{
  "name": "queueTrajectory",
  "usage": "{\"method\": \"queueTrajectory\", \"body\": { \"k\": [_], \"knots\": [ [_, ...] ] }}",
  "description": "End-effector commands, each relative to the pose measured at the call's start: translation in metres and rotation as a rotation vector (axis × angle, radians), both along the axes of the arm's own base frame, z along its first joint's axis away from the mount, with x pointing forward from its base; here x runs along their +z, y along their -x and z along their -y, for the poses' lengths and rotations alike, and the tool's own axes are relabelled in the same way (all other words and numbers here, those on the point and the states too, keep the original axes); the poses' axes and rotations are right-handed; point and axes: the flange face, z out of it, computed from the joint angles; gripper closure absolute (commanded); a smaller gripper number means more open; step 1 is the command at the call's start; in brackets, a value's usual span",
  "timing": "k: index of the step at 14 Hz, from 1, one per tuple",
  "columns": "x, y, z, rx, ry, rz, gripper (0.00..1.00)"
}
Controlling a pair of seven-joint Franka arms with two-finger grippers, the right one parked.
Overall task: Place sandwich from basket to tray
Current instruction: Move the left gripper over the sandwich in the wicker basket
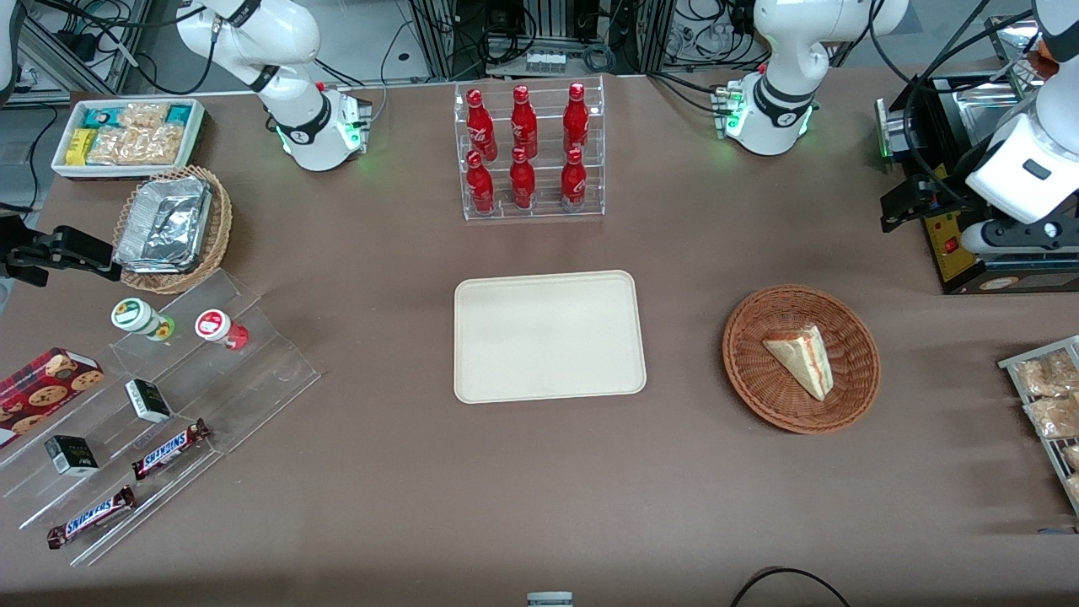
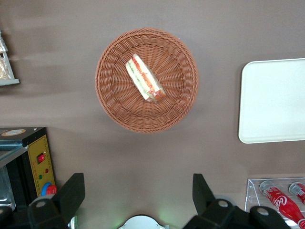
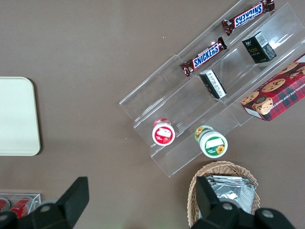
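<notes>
The sandwich point(image 1: 802, 358) point(image 2: 145, 78), a pale wedge with red and green layers, lies in the round reddish-brown basket point(image 1: 750, 337) point(image 2: 114, 100). The cream tray point(image 1: 548, 333) point(image 2: 274, 100) lies bare on the table beside the basket, toward the parked arm's end. My gripper point(image 1: 909, 204) point(image 2: 138, 195) hangs high above the table, farther from the front camera than the basket and toward the working arm's end. It is open, its black fingers point(image 2: 71, 193) spread wide with nothing between them.
A clear rack of red cola bottles point(image 1: 529, 152) stands farther back than the tray. A black machine point(image 1: 969, 185) sits by my gripper. A wire rack of snack bags point(image 1: 1049, 405) is at the working arm's table edge. Acrylic steps with candy point(image 1: 152, 405) lie toward the parked arm's end.
</notes>
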Motion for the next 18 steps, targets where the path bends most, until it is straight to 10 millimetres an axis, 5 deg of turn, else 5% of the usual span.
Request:
{"method": "queueTrajectory", "body": {
  "k": [1, 7, 14, 18],
  "knots": [
    [0.005, -0.007, 0.003, -0.011, 0.005, 0.012, 0.00],
    [-0.023, -0.027, 0.000, -0.005, -0.018, -0.002, 0.00],
    [-0.142, -0.042, 0.000, 0.179, -0.029, 0.060, 0.00],
    [-0.210, -0.033, 0.001, 0.351, -0.025, 0.105, 0.00]
  ]
}}
